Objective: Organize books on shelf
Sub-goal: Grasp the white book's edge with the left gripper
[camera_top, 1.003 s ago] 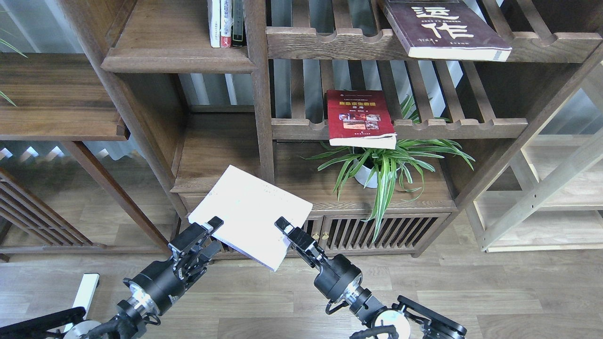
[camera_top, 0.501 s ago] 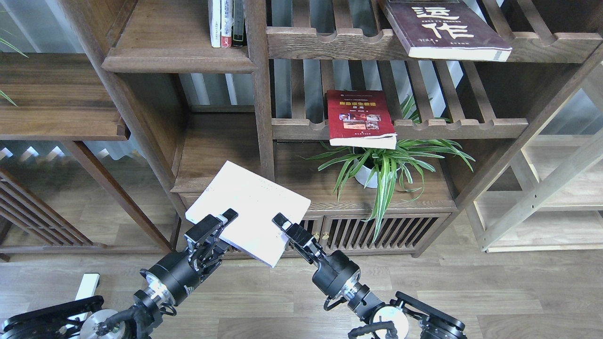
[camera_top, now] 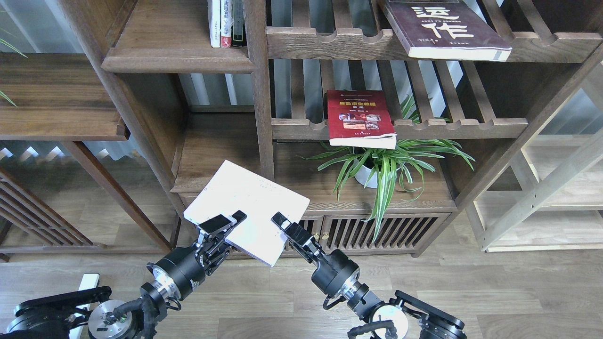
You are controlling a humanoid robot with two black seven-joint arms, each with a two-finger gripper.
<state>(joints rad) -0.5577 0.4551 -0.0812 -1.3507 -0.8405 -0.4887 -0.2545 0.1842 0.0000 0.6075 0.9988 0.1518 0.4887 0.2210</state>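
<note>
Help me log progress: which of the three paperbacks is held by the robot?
The pale lavender-white paperback, gripped at its near edge by the left gripper and right gripper. The maroon book and red book lie on slatted racks.

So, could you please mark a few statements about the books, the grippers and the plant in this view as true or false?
1. Both grippers hold the pale book. True: the left gripper and the right gripper each clamp its near edge.
2. The red book stands upright among the thin volumes. False: it lies flat on the lower slatted rack, overhanging the front rail.
3. The maroon book lies on the upper slatted rack. True.
4. The potted plant sits on the floor. False: it sits on the solid board under the red book.
5. The pale book already rests on the walnut shelf. False: it is held in front of it, tilted.
</note>
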